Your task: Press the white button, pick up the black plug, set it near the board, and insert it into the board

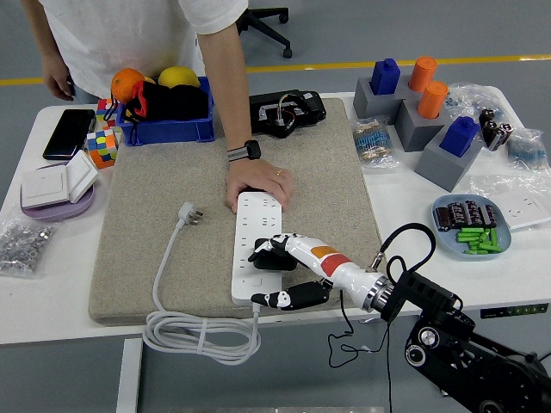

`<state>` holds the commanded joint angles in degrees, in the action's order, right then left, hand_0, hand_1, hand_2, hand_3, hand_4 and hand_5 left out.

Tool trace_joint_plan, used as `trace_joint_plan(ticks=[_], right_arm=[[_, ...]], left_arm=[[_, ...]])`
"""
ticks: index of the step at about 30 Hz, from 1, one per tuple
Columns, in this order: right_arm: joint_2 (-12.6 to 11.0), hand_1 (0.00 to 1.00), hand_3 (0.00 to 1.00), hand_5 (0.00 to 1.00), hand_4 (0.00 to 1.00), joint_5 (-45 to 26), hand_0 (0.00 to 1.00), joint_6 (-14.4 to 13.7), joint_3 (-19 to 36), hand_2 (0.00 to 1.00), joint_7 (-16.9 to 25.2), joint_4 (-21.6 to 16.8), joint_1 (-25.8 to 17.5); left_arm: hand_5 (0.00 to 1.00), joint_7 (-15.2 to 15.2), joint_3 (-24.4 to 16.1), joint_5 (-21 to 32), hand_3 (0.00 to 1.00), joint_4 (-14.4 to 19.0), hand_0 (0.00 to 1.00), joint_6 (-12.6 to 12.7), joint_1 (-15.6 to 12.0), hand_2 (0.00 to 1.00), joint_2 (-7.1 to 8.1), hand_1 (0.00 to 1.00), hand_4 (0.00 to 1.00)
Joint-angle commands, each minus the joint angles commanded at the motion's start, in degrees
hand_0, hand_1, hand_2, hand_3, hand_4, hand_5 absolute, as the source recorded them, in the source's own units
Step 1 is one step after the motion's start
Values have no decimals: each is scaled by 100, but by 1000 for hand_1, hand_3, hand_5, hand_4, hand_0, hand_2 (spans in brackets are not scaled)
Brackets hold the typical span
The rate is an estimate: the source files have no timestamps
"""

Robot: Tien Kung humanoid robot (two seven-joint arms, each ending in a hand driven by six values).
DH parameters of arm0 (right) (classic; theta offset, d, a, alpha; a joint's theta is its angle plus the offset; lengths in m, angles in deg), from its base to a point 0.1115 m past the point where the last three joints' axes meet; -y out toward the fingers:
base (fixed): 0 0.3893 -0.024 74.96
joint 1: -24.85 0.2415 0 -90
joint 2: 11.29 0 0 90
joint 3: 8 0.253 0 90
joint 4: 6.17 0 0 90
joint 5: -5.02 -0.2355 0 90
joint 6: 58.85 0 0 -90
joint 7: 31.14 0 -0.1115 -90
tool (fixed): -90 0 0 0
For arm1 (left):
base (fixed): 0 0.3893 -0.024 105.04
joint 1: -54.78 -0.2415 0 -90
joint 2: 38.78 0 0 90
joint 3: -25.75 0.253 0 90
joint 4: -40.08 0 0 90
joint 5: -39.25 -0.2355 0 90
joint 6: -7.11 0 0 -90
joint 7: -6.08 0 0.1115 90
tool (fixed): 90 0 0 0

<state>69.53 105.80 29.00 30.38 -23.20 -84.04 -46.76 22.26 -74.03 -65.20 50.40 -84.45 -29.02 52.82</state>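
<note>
Insertion step in hand: black plug (272, 255) pressed down by right robot hand (277, 271) on board (255, 225); pushing it in required next.

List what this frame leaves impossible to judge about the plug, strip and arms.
- Black plug, head view: right hand covers it; prongs and seating unseen.
- White button on the power strip: too small to find.
- Left arm: out of frame.
- Strip's far end: under the person's hand.
</note>
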Motion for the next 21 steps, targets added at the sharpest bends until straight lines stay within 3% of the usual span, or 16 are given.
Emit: trace_joint_plan(ticks=[21], right_arm=[[-57,691,635,491,890,-63,787,-2,-58,650,1,-197,-23]], left_arm=[[267,-6,-27,9,584,0,473,10,3,497,-21,498,565]])
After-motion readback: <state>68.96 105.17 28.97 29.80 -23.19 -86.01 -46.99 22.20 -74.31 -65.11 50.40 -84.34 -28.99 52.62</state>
